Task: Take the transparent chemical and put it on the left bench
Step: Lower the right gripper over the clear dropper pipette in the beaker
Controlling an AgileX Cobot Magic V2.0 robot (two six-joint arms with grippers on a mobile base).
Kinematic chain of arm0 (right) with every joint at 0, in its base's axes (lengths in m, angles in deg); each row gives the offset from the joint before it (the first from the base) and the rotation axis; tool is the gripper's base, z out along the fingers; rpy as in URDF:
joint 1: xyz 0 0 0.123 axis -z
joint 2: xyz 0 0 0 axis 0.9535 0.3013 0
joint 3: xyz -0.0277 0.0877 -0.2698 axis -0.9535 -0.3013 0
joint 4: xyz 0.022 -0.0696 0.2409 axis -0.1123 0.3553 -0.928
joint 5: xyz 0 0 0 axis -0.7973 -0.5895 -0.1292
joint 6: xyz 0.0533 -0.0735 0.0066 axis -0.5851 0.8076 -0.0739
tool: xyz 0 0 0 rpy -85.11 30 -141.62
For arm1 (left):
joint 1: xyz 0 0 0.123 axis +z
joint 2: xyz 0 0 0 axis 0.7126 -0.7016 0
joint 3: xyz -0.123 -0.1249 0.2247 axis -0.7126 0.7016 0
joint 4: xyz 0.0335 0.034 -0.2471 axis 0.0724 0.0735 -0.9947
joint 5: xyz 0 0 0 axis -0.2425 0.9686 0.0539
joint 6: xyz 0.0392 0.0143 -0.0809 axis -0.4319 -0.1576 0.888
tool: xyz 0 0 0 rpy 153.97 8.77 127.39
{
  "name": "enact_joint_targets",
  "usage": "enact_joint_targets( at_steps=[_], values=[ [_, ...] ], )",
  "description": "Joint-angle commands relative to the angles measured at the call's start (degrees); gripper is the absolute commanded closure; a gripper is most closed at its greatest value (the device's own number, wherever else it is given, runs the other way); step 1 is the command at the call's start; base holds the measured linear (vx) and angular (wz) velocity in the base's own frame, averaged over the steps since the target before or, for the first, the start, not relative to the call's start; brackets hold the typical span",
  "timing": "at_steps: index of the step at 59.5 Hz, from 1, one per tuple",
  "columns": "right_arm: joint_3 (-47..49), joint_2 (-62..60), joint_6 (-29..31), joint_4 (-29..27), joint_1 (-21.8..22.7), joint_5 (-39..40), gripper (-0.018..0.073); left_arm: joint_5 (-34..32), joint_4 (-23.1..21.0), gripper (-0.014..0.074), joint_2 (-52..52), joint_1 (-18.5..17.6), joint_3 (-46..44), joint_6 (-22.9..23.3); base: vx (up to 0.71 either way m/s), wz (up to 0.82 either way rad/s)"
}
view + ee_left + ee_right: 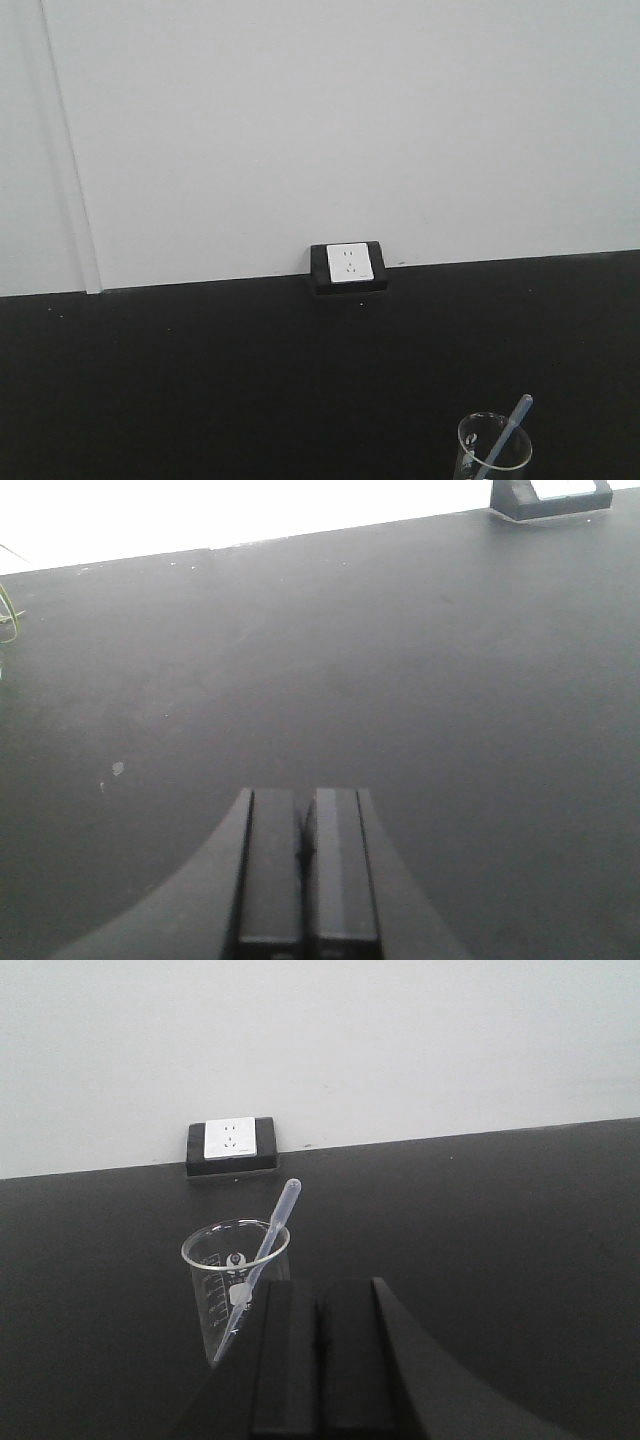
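White wall point(300, 120): fills the upper half of the front-facing view and the top of the right wrist view. A narrow vertical strip runs down it at the far left of the front view.

Left bench point(200, 380): a matte black worktop that spans the whole lower half of the front view and meets the wall along a nearly level line. In the left wrist view it fills almost the entire frame point(400, 660), with a few pale specks at the left centre.

Left gripper point(303, 820): bottom centre of the left wrist view, over bare benchtop. Its two dark fingers are pressed together along a thin seam, so the claw is closed and holds nothing.

Right gripper point(318, 1305): bottom centre of the right wrist view. The fingers meet in the same way, closed and holding nothing. Their tips lie just right of the beaker in the frame and overlap its lower right edge. They do not touch the glass.

Beaker point(208, 1300): clear glass with printed graduations. It stands upright on the bench, at the lower right corner of the front view point(470, 445).

Wall socket point(349, 265): a white plate in a black box at the centre of the front view, where bench and wall meet.

Transparent chemical point(278, 1215): a thin whitish pipette that stands inside the beaker. It leans toward the upper right, and its top rises above the rim point(512, 425).
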Motion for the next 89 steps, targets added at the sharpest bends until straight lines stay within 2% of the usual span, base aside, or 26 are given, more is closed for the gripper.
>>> enact_joint_targets(
  at_steps=[1, 60, 68, 78, 89],
  values=[
    [-0.3, -0.8, 0.1, 0.1, 0.3, 4.7, 0.0566, -4.5, 0.0, 0.0600, 1.1, -0.1, 0.9, 0.4, 0.00, 0.00],
    [-0.3, -0.8, 0.3, 0.9, 0.3, 5.2, 0.0566, -4.5, 0.0, 0.0600, 1.1, -0.1, 0.9, 0.4, 0.00, 0.00],
    [-0.1, -0.7, 0.2, 0.9, 0.3, 12.6, 0.0566, -4.5, 0.0, 0.0600, 1.1, -0.1, 0.9, 0.4, 0.00, 0.00],
    [6.5, 3.5, -0.1, 0.5, 0.3, 12.3, 0.0562, -4.5, 0.0, 0.0600, 1.1, -0.1, 0.9, 0.4, 0.00, 0.00],
    [16.9, 17.6, 0.4, 0.5, 0.3, 8.2, 0.0562, -4.5, 0.0, 0.0600, 1.1, -0.1, 0.9, 0.4, 0.00, 0.00]
  ],
)
